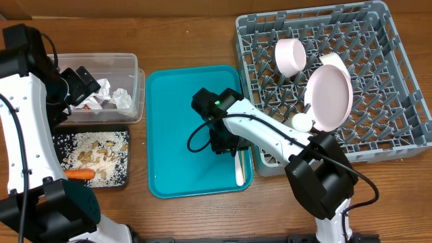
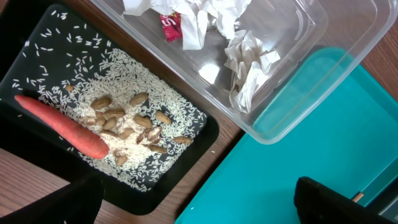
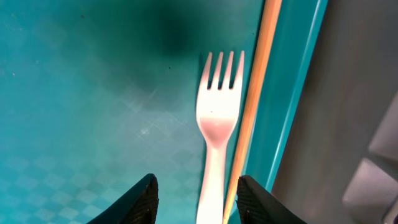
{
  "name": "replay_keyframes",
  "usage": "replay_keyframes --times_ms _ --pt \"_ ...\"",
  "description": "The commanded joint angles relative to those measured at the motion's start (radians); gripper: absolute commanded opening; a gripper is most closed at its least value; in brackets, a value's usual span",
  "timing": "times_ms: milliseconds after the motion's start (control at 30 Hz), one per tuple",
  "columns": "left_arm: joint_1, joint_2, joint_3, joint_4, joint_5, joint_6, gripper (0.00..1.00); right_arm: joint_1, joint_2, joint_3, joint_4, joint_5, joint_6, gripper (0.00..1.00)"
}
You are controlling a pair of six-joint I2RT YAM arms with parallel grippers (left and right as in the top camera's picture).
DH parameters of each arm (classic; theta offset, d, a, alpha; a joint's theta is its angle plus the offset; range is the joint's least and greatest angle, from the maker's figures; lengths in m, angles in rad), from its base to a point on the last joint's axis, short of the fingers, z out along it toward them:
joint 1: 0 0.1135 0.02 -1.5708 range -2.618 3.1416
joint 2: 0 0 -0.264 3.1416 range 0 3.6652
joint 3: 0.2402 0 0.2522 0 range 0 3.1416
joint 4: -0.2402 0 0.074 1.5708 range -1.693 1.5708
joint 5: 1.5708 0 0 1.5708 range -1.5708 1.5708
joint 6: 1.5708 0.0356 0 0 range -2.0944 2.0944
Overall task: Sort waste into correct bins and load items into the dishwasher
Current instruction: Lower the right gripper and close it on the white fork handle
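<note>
Teal tray bears a light, stiff, slick fork; right gripper, half-open, straddles its handle, apparently not touching; pinch mid-handle, clear of the stick.

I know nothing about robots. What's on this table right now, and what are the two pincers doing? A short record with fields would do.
left pincer: open, empty
right pincer: open, one finger on each side of the fork's handle
fork: lying on the teal tray, wooden stick beside it
clear tub: napkins, red wrapper
black tray: carrot, nuts and grains
dish rack: plate, bowl, small cup
</note>
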Motion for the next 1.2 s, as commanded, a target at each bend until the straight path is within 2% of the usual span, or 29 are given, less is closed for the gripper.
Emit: replay_keyframes --times_ms 0,233,300,567,700,833,967,1167 --pt "-0.002 -0.003 -0.005 -0.002 0.011 -0.014 1.0 -0.005 0.002 -0.03 0.014 0.016 -0.003 0.44" --pt "-0.002 -0.003 -0.005 -0.002 0.01 -0.014 1.0 -0.005 0.002 -0.109 0.073 0.013 0.004 0.45" --pt "-0.002 -0.003 -0.005 -0.002 0.01 -0.014 1.0 -0.005 0.002 -0.128 0.098 0.012 0.003 0.49" --pt "-0.002 -0.003 -0.005 -0.002 0.011 -0.014 1.0 -0.003 0.002 -0.148 0.14 -0.037 -0.004 0.48" --pt "-0.002 -0.003 -0.005 -0.002 0.01 -0.014 1.0 -0.003 0.002 -0.148 0.145 -0.037 -0.003 0.38" --pt "-0.002 -0.003 -0.005 -0.002 0.01 -0.014 1.0 -0.003 0.002 -0.148 0.148 -0.037 -0.003 0.34" --pt "-0.002 -0.003 -0.005 -0.002 0.011 -0.014 1.0 -0.003 0.002 -0.148 0.148 -0.037 -0.003 0.24" --pt "-0.002 -0.003 -0.005 -0.002 0.01 -0.014 1.0 -0.003 0.002 -0.148 0.152 -0.04 -0.003 0.2"
